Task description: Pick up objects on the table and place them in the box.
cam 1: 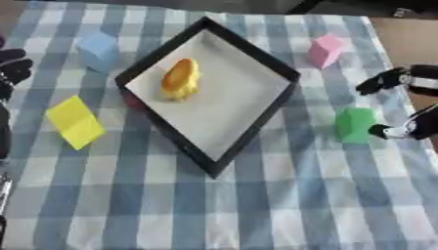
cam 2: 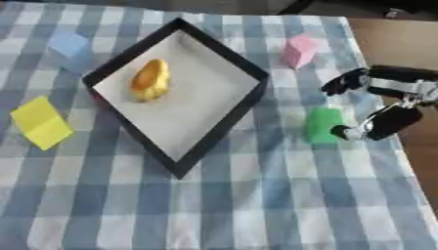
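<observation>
A black-rimmed box [cam 1: 256, 56] sits cornerwise on a blue-and-white checked cloth [cam 1: 282, 195], with an orange piece [cam 1: 181, 78] lying on its white floor toward the far left side. Four blocks stay outside it on the cloth: a blue block [cam 1: 98, 49] near the box's far left edge, a yellow block [cam 1: 75, 121] at near left, a pink block [cam 2: 299, 50] at far right, and a green block [cam 2: 323, 125] to the right of the box.

The right eye view shows most of the right hand [cam 2: 381, 100], its fingers spread open, one fingertip just beside the green block and another above it, holding nothing; the left eye view cuts that hand at the frame edge. Only the left eye view shows the left hand [cam 1: 12, 68], at the left edge beside the blue block; whether its dark fingers are curled cannot be told. No writing or label is legible on anything.
</observation>
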Controlling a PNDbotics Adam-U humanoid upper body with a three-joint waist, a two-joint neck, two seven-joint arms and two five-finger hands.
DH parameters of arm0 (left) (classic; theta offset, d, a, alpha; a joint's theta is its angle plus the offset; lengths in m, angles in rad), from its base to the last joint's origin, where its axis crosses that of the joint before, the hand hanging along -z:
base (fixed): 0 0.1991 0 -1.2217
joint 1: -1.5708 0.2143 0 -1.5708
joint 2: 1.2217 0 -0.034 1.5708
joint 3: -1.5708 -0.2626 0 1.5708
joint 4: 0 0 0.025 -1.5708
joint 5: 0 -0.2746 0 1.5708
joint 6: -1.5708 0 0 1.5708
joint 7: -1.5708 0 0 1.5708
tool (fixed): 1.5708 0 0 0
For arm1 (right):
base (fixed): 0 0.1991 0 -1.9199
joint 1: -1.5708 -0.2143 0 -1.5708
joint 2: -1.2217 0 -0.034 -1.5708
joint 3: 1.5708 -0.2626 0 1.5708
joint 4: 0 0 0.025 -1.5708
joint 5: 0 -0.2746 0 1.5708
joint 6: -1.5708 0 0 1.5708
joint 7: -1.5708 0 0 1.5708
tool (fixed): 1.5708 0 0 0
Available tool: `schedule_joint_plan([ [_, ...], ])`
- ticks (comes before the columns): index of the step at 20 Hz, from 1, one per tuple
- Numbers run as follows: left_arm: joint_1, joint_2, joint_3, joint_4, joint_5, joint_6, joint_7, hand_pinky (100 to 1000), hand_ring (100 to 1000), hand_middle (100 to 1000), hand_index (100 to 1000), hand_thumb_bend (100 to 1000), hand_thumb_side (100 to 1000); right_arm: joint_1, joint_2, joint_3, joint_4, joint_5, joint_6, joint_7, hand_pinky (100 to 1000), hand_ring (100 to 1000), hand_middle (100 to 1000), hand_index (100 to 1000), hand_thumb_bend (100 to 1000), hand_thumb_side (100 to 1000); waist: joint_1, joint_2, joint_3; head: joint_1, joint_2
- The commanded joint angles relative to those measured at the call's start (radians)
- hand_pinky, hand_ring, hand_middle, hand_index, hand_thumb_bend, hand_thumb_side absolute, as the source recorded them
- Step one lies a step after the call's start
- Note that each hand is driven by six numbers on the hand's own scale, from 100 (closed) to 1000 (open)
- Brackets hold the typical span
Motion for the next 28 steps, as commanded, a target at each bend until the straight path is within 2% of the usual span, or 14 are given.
schedule_joint_plan([
  [1, -0.015, 0.012, 0.004, -0.020, 0.001, -0.002, -0.003, 840, 761, 708, 893, 120, 857, -0.014, -0.010, -0.008, 0.026, 0.016, -0.006, -0.003, 926, 886, 816, 910, 345, 369, 0.002, 0.003, 0.002, -0.003, -0.001],
  [10, -0.023, 0.010, 0.004, -0.022, 0.002, -0.002, -0.004, 840, 761, 708, 893, 120, 857, -0.014, 0.010, -0.003, 0.056, 0.003, -0.024, 0.023, 933, 891, 821, 913, 347, 399, 0.002, 0.013, 0.008, 0.001, -0.001],
  [23, -0.033, 0.009, 0.001, -0.024, 0.003, 0.000, -0.009, 840, 761, 699, 889, 117, 855, -0.026, 0.048, 0.001, 0.134, 0.053, -0.041, 0.023, 919, 862, 782, 885, 386, 375, 0.004, 0.022, 0.015, 0.003, -0.001],
  [28, -0.037, 0.007, -0.002, -0.025, 0.004, 0.000, -0.012, 841, 762, 698, 889, 118, 855, -0.028, 0.059, 0.008, 0.145, 0.063, -0.042, 0.030, 915, 856, 775, 879, 402, 339, 0.003, 0.024, 0.018, 0.004, -0.001],
])
